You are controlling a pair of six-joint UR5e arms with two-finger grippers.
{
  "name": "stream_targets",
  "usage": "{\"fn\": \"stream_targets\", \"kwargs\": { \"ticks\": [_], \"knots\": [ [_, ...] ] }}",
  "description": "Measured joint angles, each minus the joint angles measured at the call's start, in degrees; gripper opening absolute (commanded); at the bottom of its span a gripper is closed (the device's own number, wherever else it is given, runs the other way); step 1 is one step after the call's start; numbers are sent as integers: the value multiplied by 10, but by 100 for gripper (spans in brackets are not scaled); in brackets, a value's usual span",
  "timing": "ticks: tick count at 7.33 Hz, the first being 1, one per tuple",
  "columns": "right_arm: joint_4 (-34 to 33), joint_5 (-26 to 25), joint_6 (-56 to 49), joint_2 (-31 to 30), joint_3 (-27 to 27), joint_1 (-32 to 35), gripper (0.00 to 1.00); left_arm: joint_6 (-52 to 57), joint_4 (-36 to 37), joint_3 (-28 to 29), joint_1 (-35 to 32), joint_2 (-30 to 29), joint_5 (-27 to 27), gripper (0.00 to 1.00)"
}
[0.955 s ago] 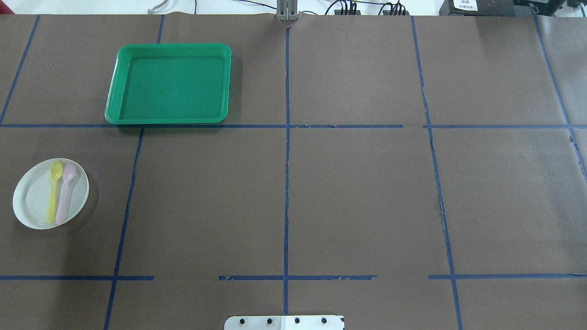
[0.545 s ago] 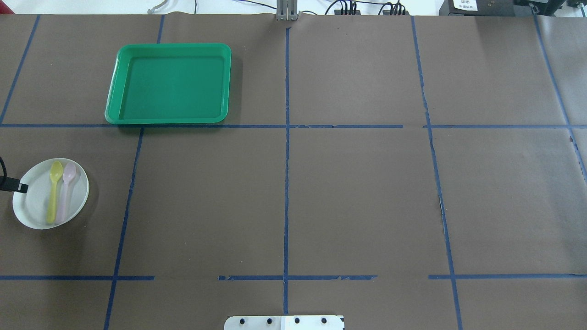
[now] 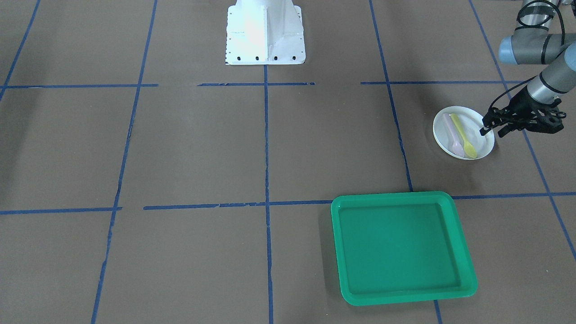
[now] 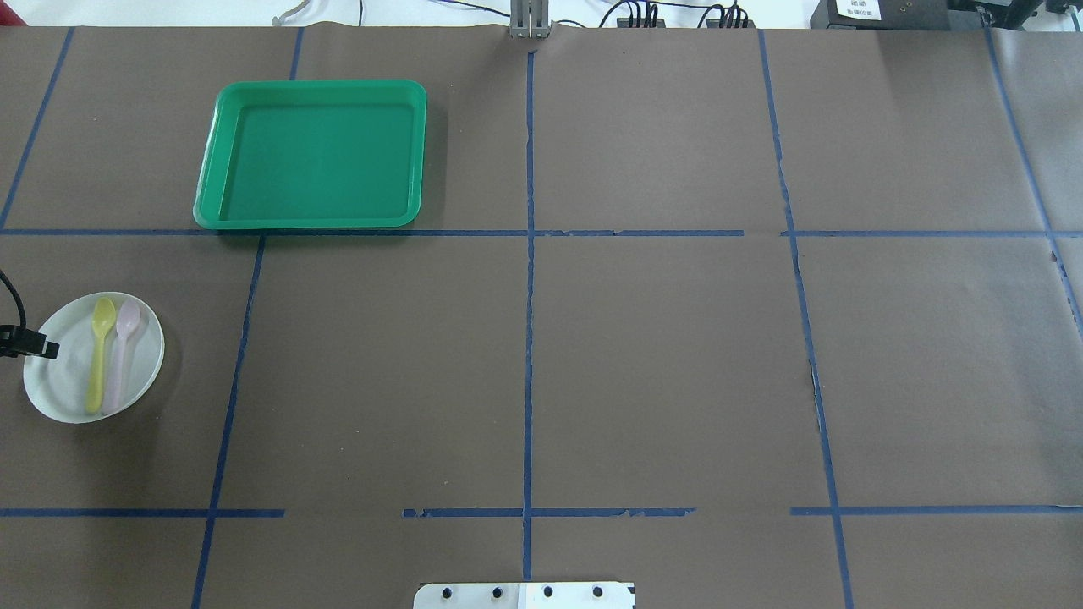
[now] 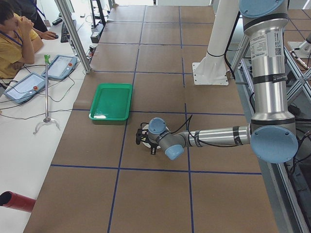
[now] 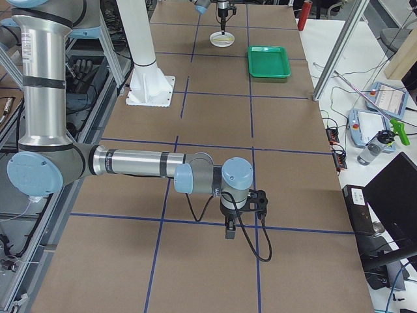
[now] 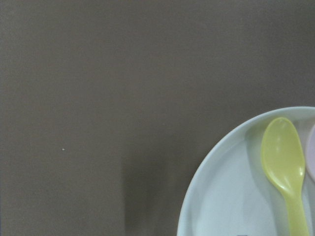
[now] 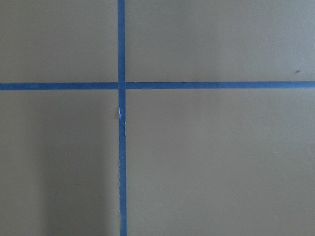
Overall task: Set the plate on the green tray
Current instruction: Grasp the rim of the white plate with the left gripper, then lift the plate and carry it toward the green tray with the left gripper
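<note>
A white round plate (image 4: 59,385) lies at the table's left and carries a yellow spoon (image 4: 100,351) and a pink spoon (image 4: 123,355). The green tray (image 4: 216,169) stands apart from it, farther back. My left gripper (image 3: 492,130) is open, low at the plate's outer rim (image 3: 473,120), one finger over the plate and one outside it. Only a fingertip (image 4: 41,346) of it shows in the overhead view. The left wrist view shows the plate (image 7: 221,201) and the yellow spoon (image 7: 285,162). My right gripper (image 6: 228,225) hangs over bare table far from the plate; it is open.
The robot's white base (image 3: 265,33) stands at the near middle edge. Blue tape lines (image 4: 529,338) cross the brown table cover. An operator (image 5: 14,34) and tablets (image 5: 60,65) are at a side bench beyond the tray (image 5: 112,101).
My left gripper came in from the left edge and now sits at the plate's left rim. The plate, spoons and tray have not moved.
</note>
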Motion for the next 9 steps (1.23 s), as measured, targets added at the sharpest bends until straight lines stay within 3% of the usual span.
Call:
{"fn": "stream_targets", "kwargs": {
  "ticks": [2, 5, 7, 9],
  "knots": [
    [0, 0, 0, 0, 0, 0, 100, 1, -2, -3, -1, 0, -11, 0],
    [0, 0, 0, 0, 0, 0, 100, 0, -1, -38, -28, -13, -142, 0],
    [0, -1, 0, 0, 0, 0, 100, -8, 26, -39, -65, -75, -179, 0],
    [0, 0, 0, 0, 0, 0, 100, -13, 120, -4, -81, -198, -182, 0]
  ]
}}
